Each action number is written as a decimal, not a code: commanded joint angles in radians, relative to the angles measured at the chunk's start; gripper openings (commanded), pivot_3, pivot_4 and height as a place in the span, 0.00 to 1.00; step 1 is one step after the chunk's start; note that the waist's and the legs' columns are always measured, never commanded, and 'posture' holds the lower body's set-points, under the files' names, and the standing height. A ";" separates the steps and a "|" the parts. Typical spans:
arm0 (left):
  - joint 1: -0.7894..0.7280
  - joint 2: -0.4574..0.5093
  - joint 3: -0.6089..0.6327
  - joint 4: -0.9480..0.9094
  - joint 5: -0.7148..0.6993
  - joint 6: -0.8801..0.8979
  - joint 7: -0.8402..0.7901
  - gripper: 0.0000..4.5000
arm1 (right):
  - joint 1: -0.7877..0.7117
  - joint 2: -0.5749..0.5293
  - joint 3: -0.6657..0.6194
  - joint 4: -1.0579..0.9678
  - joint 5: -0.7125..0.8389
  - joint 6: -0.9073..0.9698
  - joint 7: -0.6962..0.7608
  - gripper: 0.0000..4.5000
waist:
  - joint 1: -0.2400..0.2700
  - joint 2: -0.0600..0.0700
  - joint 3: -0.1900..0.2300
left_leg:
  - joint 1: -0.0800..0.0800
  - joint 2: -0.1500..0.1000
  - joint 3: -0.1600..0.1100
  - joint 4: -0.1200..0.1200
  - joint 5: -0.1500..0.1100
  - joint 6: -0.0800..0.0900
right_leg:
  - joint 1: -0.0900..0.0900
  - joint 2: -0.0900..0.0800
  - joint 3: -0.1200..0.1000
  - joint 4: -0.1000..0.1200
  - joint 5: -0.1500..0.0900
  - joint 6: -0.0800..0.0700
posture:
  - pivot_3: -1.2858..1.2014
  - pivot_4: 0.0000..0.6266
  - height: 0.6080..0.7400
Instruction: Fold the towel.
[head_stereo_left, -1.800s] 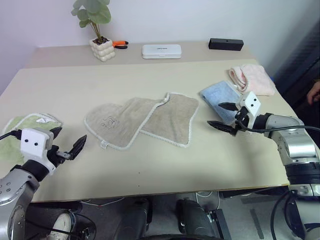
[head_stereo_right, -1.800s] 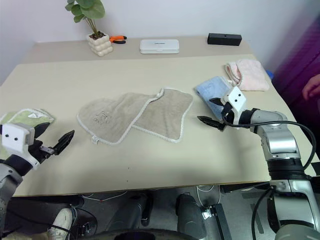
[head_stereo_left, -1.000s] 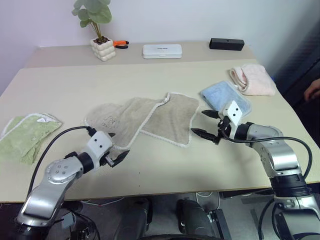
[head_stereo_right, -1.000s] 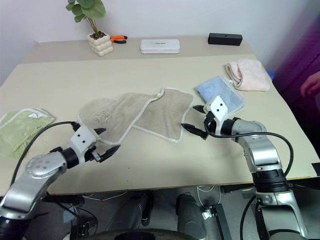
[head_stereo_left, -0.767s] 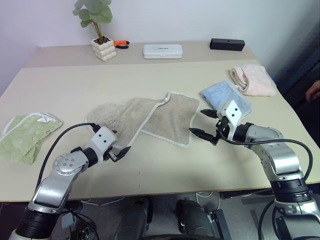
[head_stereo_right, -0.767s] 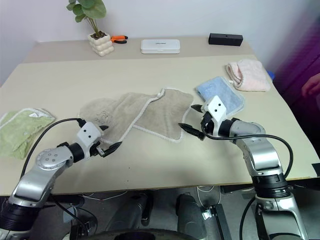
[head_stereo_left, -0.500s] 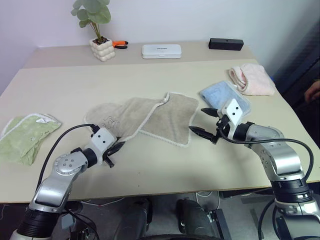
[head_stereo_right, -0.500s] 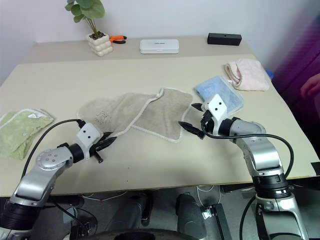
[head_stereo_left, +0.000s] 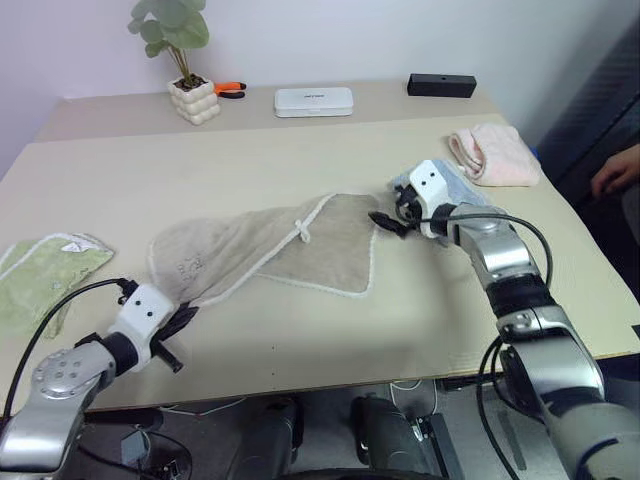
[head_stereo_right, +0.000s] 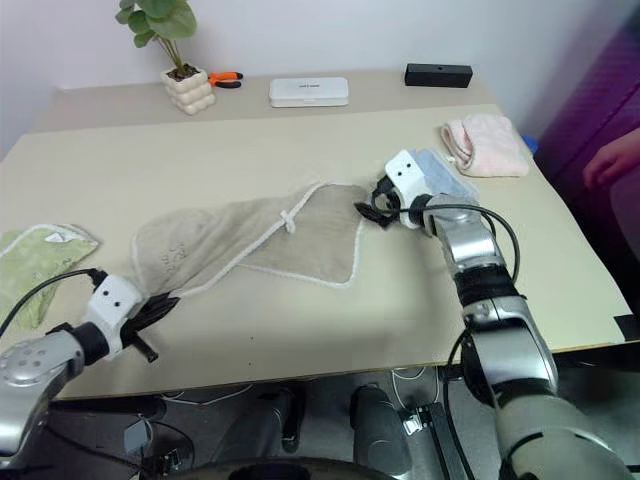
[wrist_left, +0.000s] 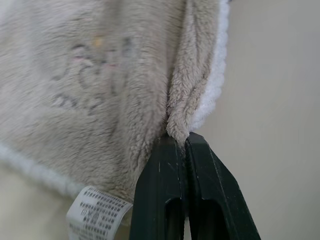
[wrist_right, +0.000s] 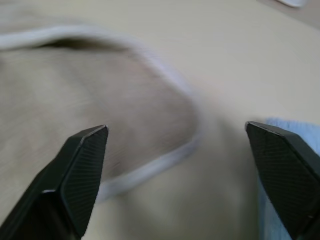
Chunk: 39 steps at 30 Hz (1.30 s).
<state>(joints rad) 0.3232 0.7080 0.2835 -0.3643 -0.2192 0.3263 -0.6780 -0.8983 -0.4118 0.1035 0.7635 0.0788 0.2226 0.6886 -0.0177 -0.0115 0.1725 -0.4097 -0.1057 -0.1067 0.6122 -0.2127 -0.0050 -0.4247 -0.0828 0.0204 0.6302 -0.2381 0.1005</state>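
Beige tabletop (head_stereo_left: 300, 340) carries the towel (head_stereo_left: 290, 245), sprawled across its middle. At seven o'clock the left gripper (wrist_left: 186, 140) is clenched on the towel's near-left edge, with only a thin pinch of terry between the fingers. At two o'clock the right gripper (head_stereo_left: 385, 218) hangs spread wide just beside the far-right corner, grasping nothing. Risk: that shallow pinch could slip free if the cloth drags on the table.

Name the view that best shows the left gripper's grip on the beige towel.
Left wrist view: the left gripper fingers pinch a fold of the towel edge, shut tight. The eye views show the towel stretched across the table, the grip small.
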 joint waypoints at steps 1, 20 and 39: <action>0.029 0.003 0.047 -0.039 -0.004 -0.017 -0.002 0.01 | -0.098 0.029 -0.022 0.169 -0.018 -0.066 -0.005 1.00 | 0.002 0.000 0.000 | 0.000 0.000 0.000 0.000 0.000 0.000 | 0.000 0.000 0.000 0.000 0.000 0.000 | 0.52 0.24 1.00; 0.071 -0.003 0.054 -0.073 -0.015 -0.007 -0.008 0.00 | -0.253 0.123 -0.080 0.477 -0.069 -0.101 -0.005 0.13 | -0.005 0.001 0.000 | 0.000 0.000 0.000 -0.001 0.000 -0.001 | -0.001 0.001 0.000 0.001 0.001 0.000 | 0.52 0.24 1.00; 0.029 0.013 0.045 -0.061 -0.011 0.014 -0.032 0.00 | 0.473 -0.210 -0.081 -0.832 0.138 0.502 0.259 0.01 | -0.001 0.004 0.002 | 0.000 0.001 0.000 0.001 0.000 0.000 | 0.000 0.000 0.001 0.001 -0.002 -0.004 | 0.52 0.24 1.00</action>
<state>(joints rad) 0.3575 0.7096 0.3278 -0.4132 -0.2293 0.3436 -0.7056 -0.4206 -0.6112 0.0360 0.0057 0.1863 0.6959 0.9496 -0.0188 -0.0074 0.1741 -0.4096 -0.1049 -0.1069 0.6130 -0.2129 -0.0049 -0.4248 -0.0830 0.0212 0.6308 -0.2397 0.0969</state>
